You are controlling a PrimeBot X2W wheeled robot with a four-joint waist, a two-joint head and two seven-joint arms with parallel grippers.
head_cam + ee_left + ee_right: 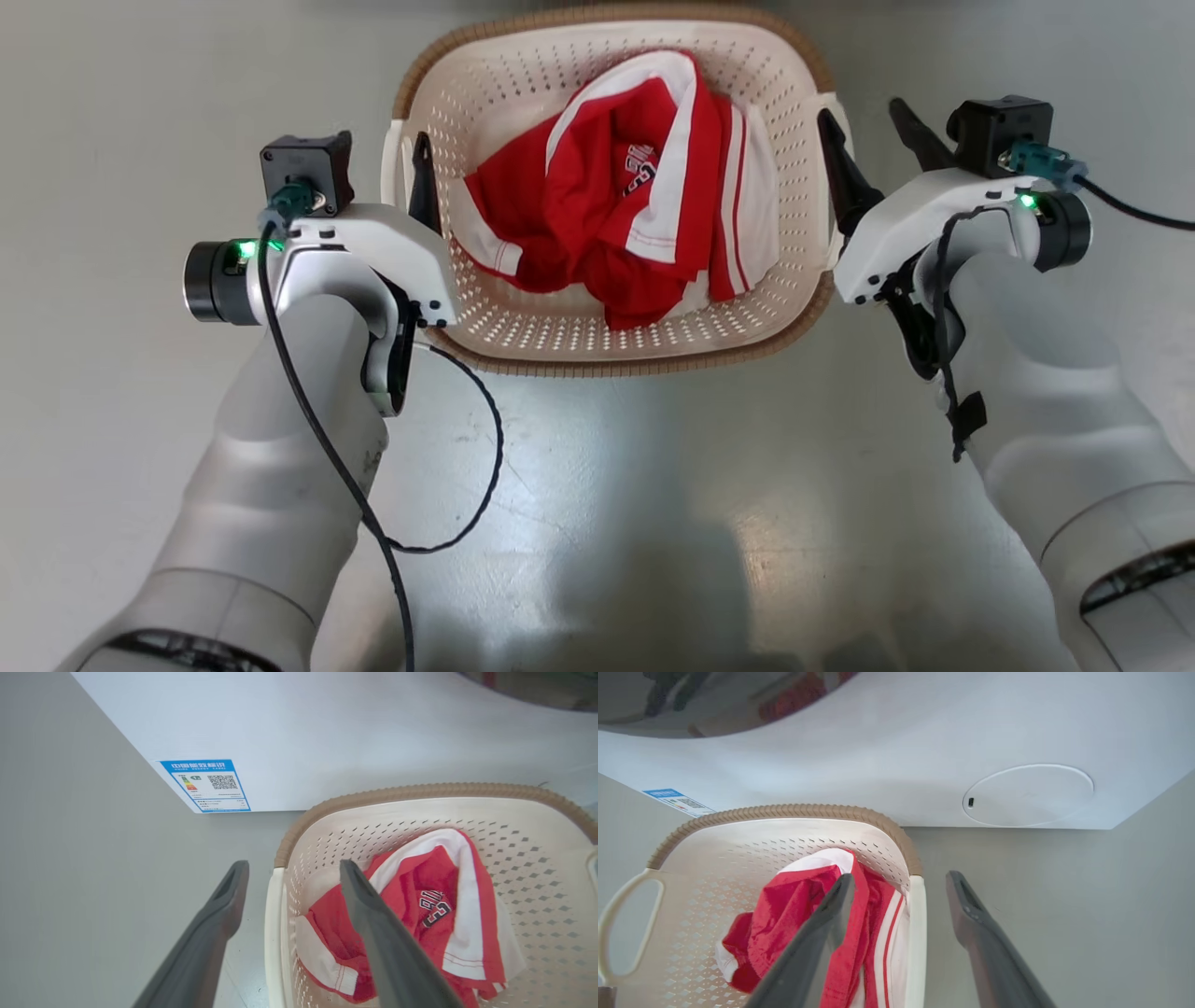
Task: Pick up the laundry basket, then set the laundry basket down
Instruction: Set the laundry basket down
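Observation:
The laundry basket [616,359], cream and perforated with a brown woven-look rim, sits on the grey floor at the top centre of the head view. A red and white garment [635,205] lies inside it. My left gripper [392,154] is open and straddles the basket's left white handle [273,933], one finger inside the basket and one outside. My right gripper [861,110] is open too and straddles the right white handle [917,933] the same way. Neither pair of fingers presses on its handle. The left wrist view shows the gripper [294,865] over the rim [420,791]; the right wrist view shows its gripper [901,877].
A white washing machine [924,742] stands just beyond the basket, with a blue energy label [205,784] at its lower corner and a round cover [1027,795] low on its front. Grey floor [653,485] spreads between the basket and my body.

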